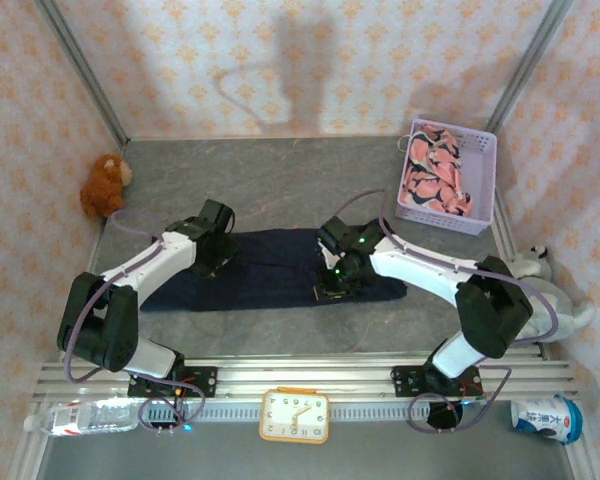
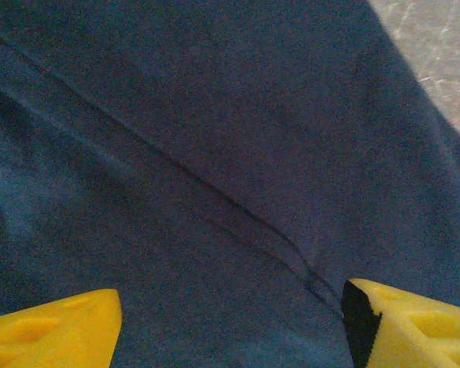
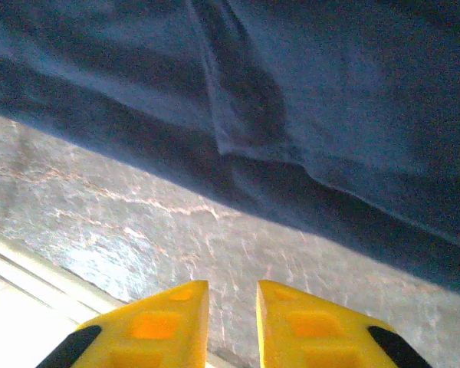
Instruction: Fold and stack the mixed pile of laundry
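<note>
The large dark navy garment [image 1: 270, 268] lies spread flat across the middle of the table. My left gripper [image 1: 213, 264] hangs over its left part; in the left wrist view its yellow fingers [image 2: 57, 330] stand wide apart, open, just above the navy cloth [image 2: 215, 153], which has a seam running diagonally. My right gripper [image 1: 331, 288] is at the garment's near edge; in the right wrist view [image 3: 232, 295] its jaws are nearly together with nothing between them, over bare table beside the navy hem [image 3: 307, 100]. The pink printed garment [image 1: 435, 172] lies in the basket.
A lavender basket [image 1: 483, 150] stands at the back right. A brown plush toy [image 1: 105, 185] sits at the far left and a grey-white one [image 1: 540, 268] at the right edge. A clock [image 1: 294, 415], a bottle [image 1: 85, 416] and a can [image 1: 547, 418] lie in front of the rail.
</note>
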### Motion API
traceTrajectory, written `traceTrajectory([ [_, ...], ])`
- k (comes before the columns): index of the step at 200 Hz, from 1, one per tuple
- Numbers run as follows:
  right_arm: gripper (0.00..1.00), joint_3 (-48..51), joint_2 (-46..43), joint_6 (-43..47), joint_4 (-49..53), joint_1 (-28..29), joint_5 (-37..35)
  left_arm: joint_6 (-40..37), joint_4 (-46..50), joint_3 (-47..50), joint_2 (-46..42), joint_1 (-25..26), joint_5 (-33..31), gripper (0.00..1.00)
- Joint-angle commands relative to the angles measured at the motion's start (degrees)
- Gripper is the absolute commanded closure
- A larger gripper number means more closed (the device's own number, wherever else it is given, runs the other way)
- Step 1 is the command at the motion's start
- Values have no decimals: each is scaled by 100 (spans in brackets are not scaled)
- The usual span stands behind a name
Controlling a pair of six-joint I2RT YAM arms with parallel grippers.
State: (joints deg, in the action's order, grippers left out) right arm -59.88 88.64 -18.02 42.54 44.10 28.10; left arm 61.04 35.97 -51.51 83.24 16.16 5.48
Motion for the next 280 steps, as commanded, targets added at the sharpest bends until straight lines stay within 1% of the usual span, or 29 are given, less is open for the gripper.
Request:
traceTrajectory([
  [1,75,-177,-469,-17,265,-82,-611,-100,191,-192,99,80,-239,23],
  [15,71,-363,-390,-59,193,-185,-1190,-109,187,-212,135,110,-240,23],
  [49,72,-898,361,-256,-128,-425,-2144,-159,159,-228,291,167,-290,23],
  [56,71,-962,494,-307,-200,-509,-2433,-194,151,-241,351,167,-316,23],
  [68,69,-1160,744,-390,-138,-717,-2888,-261,135,-312,464,168,-367,24],
  [77,62,-1273,914,-382,-134,-898,-3146,-331,156,-404,576,168,-414,24],
  [83,60,-1339,999,-374,-118,-1037,-3248,-370,165,-485,659,165,-441,24],
  [105,56,-1522,1260,-226,-168,-1640,-3129,-533,211,-860,976,159,-494,25],
  [131,53,-1586,1373,-116,-268,-2148,-3124,-733,355,-1380,1319,159,-601,29],
  [136,53,-1584,1374,-113,-290,-2239,-3108,-763,373,-1452,1380,151,-632,31],
  [162,52,-1447,1365,-114,-575,-2600,-2834,-847,430,-1664,1690,67,-612,49],
  [175,53,-1319,1360,-126,-837,-2701,-2572,-856,435,-1645,1785,37,-600,53],
  [204,57,-1162,1444,-146,-1298,-2725,-2154,-843,404,-1499,1915,2,-566,54],
  [246,65,-1064,1750,-193,-1531,-2740,-2363,-734,322,-1295,2061,-6,-512,52],
  [280,84,-975,1801,-201,-1583,-2808,-2421,-727,369,-1272,2221,-34,-548,52],
])
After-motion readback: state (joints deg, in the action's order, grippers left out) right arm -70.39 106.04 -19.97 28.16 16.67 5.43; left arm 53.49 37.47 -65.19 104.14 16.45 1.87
